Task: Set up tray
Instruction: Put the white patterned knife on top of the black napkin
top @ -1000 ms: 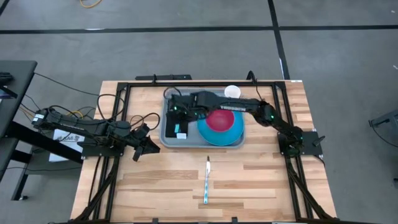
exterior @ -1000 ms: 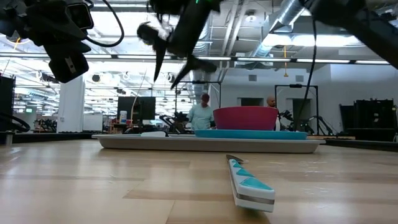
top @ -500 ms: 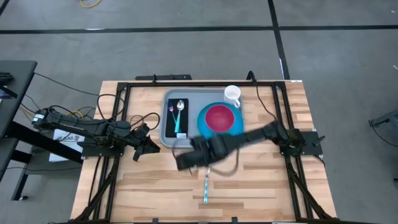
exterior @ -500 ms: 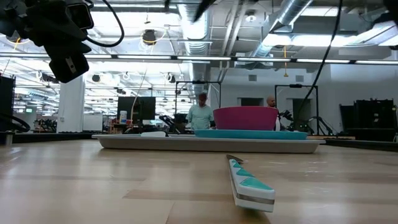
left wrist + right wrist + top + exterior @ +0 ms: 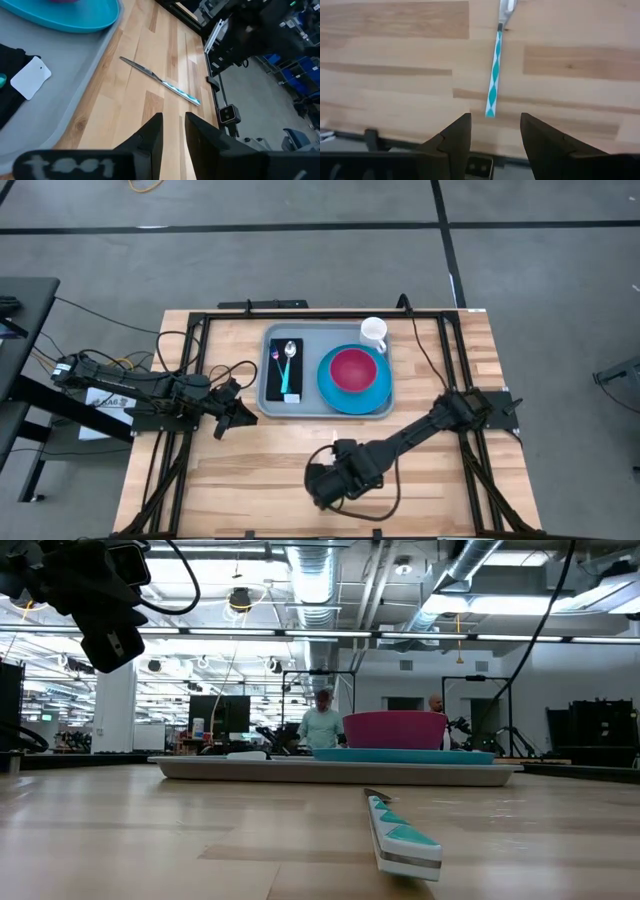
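Observation:
The grey-blue tray [image 5: 310,340] lies at the table's far middle. It carries a black napkin [image 5: 283,375] with a spoon [image 5: 288,352], and a blue plate [image 5: 352,394] bearing a red bowl [image 5: 352,368]. A white mug [image 5: 374,332] stands at its far right corner. A knife with a teal-and-white handle [image 5: 493,75] lies flat on the wood near the near edge. My right gripper [image 5: 492,132] hovers open above the knife's handle end, touching nothing, and the arm hides most of the knife in the high view. My left gripper [image 5: 235,418] waits left of the tray, fingers narrowly apart.
A black frame borders the table, with rails [image 5: 190,380] on the left and right. Bare wood stretches between tray and near edge. In the low view the knife [image 5: 400,835] lies in front, with the tray [image 5: 250,768] behind it. People [image 5: 322,725] stand in the room beyond.
My right arm has swung from over the napkin on the tray's left part toward the table's near edge, fast and blurred on the way. It now hangs over the knife's handle end. The spoon and napkin show uncovered. The knife has stayed where it was.

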